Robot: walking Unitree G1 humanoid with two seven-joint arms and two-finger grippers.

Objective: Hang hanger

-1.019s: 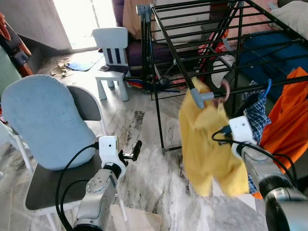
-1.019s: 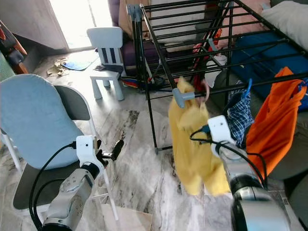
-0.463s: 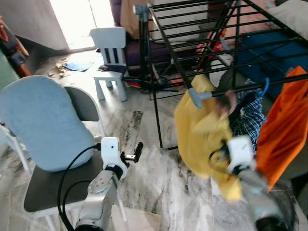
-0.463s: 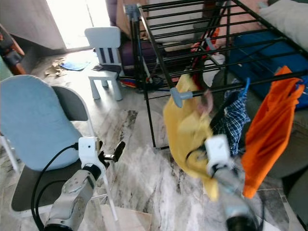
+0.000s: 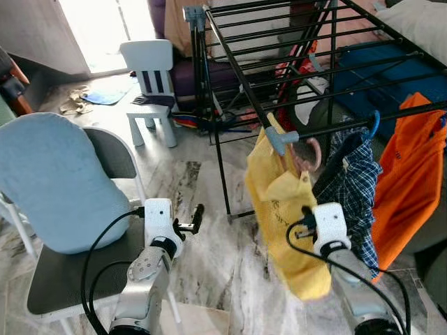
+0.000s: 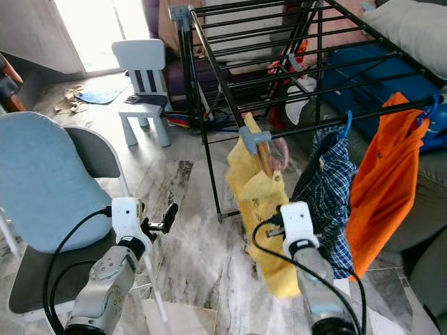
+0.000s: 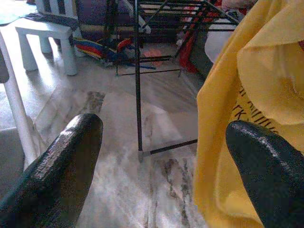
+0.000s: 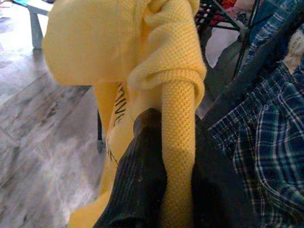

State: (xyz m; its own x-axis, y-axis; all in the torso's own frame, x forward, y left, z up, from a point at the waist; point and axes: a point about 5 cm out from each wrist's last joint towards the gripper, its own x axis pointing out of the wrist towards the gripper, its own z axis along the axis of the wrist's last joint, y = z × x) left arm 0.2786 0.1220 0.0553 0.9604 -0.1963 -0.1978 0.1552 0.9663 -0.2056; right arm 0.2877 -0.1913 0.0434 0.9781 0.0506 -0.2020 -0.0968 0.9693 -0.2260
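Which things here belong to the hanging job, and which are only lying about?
For the job:
yellow shirt on its hanger
black drying rack
right claw, gripping the shirt

Lying about:
plaid shirt
orange shirt
white child's chair
chair with blue cushion
left claw, open and idle

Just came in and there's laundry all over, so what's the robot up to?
It is hanging washing on the black drying rack. The right gripper is shut on the yellow shirt, whose hanger is unhooked, just below a rack bar beside a plaid shirt and an orange garment. The left gripper is open and idle near the chair.
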